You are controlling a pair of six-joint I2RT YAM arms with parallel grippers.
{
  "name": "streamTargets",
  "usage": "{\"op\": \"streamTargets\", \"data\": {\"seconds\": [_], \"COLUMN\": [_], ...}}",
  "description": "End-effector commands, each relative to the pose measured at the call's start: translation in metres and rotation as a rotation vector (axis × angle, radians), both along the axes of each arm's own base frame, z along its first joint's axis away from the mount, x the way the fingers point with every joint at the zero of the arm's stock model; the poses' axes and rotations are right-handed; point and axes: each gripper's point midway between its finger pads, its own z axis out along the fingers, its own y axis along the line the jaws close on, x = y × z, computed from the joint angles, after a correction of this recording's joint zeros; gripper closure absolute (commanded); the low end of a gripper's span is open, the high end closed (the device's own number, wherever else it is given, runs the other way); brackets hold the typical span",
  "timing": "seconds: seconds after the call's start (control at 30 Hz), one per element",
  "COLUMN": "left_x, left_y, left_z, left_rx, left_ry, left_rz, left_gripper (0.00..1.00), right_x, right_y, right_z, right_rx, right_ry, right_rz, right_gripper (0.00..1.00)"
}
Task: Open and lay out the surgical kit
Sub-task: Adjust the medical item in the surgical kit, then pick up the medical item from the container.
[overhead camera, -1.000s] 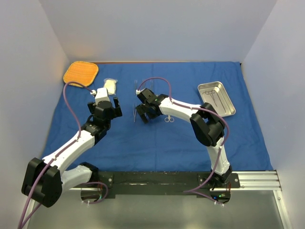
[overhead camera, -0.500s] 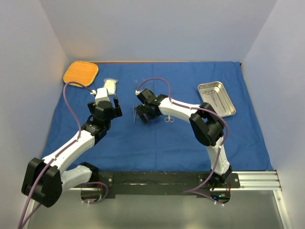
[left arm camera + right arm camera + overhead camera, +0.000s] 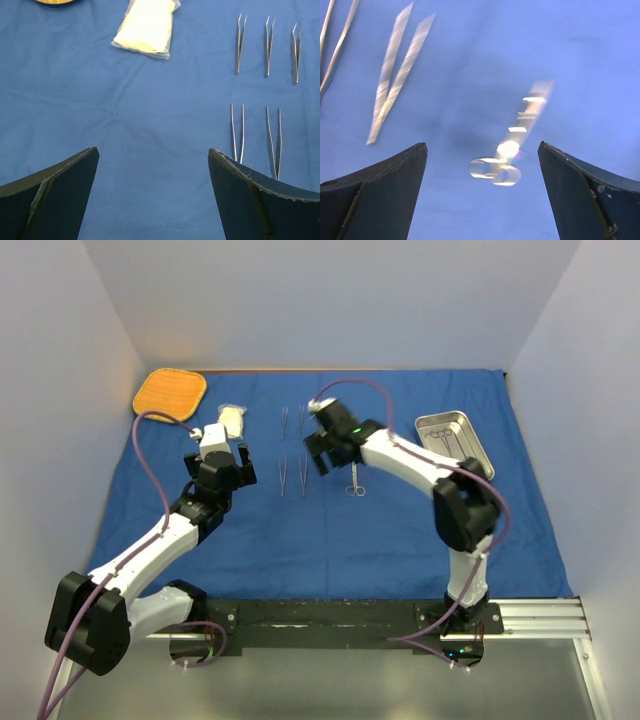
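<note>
Blue cloth (image 3: 330,530) is covering the bench, with pale walls standing around it. An orange mat (image 3: 170,392) is sitting at the far left corner, and the gauze pack (image 3: 232,420) is lying near it. Forceps (image 3: 237,132) are lying in two rows at the far middle, with the scissors (image 3: 354,480) just right of the near row. The steel tray (image 3: 455,447) is resting toward the far right edge, with slim instruments lying in it. The left gripper (image 3: 152,150) is hovering near the gauze pack, spread wide and empty. The right gripper (image 3: 481,145) is hanging over the scissors, fingers wide apart.
</note>
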Motion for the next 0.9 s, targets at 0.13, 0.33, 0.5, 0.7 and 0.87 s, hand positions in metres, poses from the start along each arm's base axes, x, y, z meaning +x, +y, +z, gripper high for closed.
{"op": "streamTargets", "data": {"seconds": [0.13,0.33,0.5,0.7,0.87], "left_x": [0.010,0.010,0.010,0.010,0.012], "left_y": [-0.007,-0.009,-0.012,-0.012,-0.015], "left_z": [0.023,0.022,0.021,0.019,0.016], "left_rx": [0.005,0.011,0.013,0.016,0.012], "left_ry": [-0.086,-0.084,-0.078,-0.060,-0.052], "left_rz": [-0.062,-0.082,-0.094,-0.097,-0.109], "left_gripper": [0.04,0.04,0.04,0.04,0.04], "right_x": [0.073,0.101,0.112,0.097,0.075], "right_y": [-0.168,-0.241,-0.295,-0.327,-0.335], "right_z": [0.051,0.033,0.000,-0.016,-0.028], "right_rx": [0.154,0.229,0.222,0.182,0.120], "right_ry": [-0.111,-0.097,-0.032,0.064,0.176], "right_rz": [-0.349,-0.489,-0.578,-0.610,-0.564], "right_gripper": [0.07,0.16,0.28,0.42,0.50]}}
